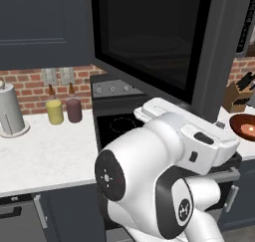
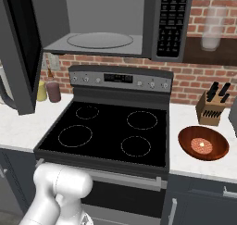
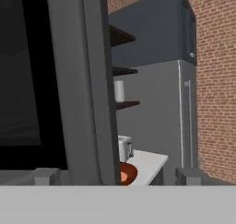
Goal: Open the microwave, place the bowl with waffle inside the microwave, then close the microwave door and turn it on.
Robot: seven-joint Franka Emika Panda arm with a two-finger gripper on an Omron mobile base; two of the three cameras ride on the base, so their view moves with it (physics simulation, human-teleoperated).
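Observation:
The microwave [image 2: 172,22] hangs above the stove with its cavity exposed. The microwave door [image 1: 159,37] is swung wide out to the left [image 2: 18,48], and its grey edge [image 3: 87,103] stands close in front of the hand camera. My gripper [image 3: 117,177] is open, fingertips far apart, with the door's edge just beyond them and nothing held. The reddish-brown bowl [image 2: 202,142] sits on the counter right of the stove, with the pinkish waffle [image 2: 202,145] in it. The bowl also shows at the right edge [image 1: 244,125] and past the door [image 3: 128,172].
A black-topped stove [image 2: 111,129] lies below the microwave. A knife block [image 2: 213,106] stands behind the bowl. A paper towel roll [image 1: 9,111] and two jars [image 1: 55,111] are on the left counter. A toaster [image 3: 124,148] and fridge [image 3: 156,117] stand further right.

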